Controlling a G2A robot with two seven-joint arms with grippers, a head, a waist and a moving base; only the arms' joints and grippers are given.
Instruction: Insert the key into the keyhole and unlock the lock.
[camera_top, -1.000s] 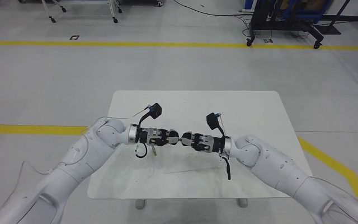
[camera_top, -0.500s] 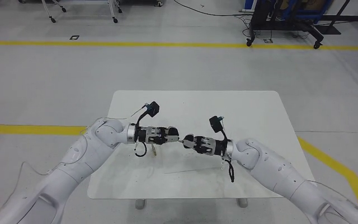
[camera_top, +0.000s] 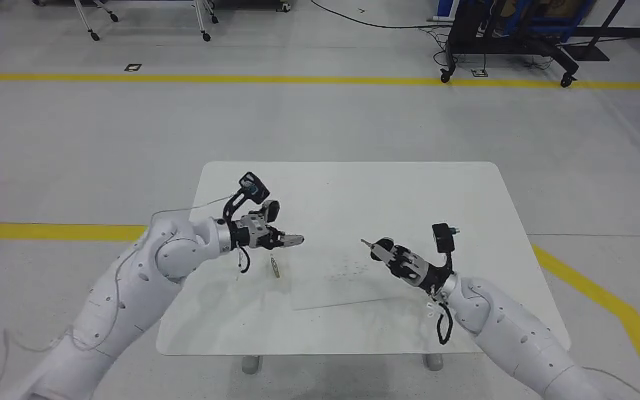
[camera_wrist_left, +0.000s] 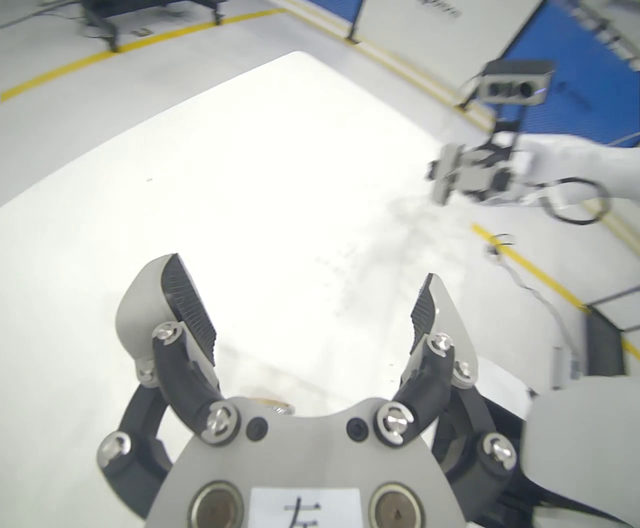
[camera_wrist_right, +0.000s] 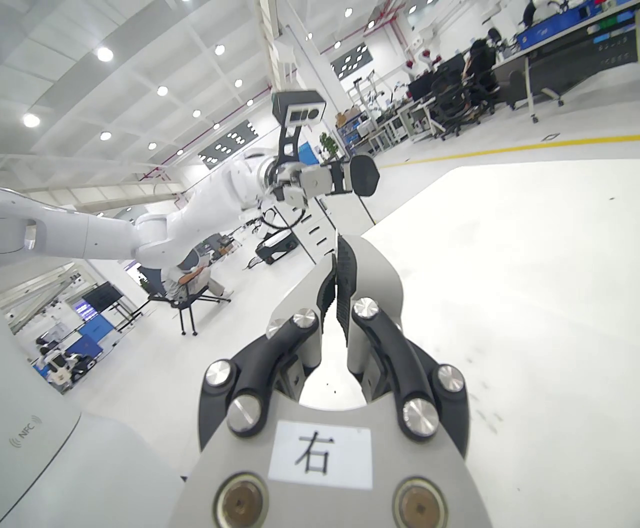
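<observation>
The left gripper (camera_top: 294, 240) hangs wide open and empty. What looks like the lock (camera_top: 274, 266), too small to be sure, lies on the table (camera_top: 450, 190) near its fingers, at about seven o'clock. The right gripper (camera_top: 369, 243) is pressed closed, holding something thin.

The left gripper (camera_wrist_left: 300, 280) has a white sticker (camera_wrist_left: 305, 507) on its base plate, printed with a single black character. The right gripper (camera_wrist_right: 342, 246) carries a matching sticker (camera_wrist_right: 320, 454) with a different character. A small grey lettered mark (camera_wrist_right: 25, 434) sits on the white casing (camera_wrist_right: 55, 480) nearby, too small to read properly.
</observation>
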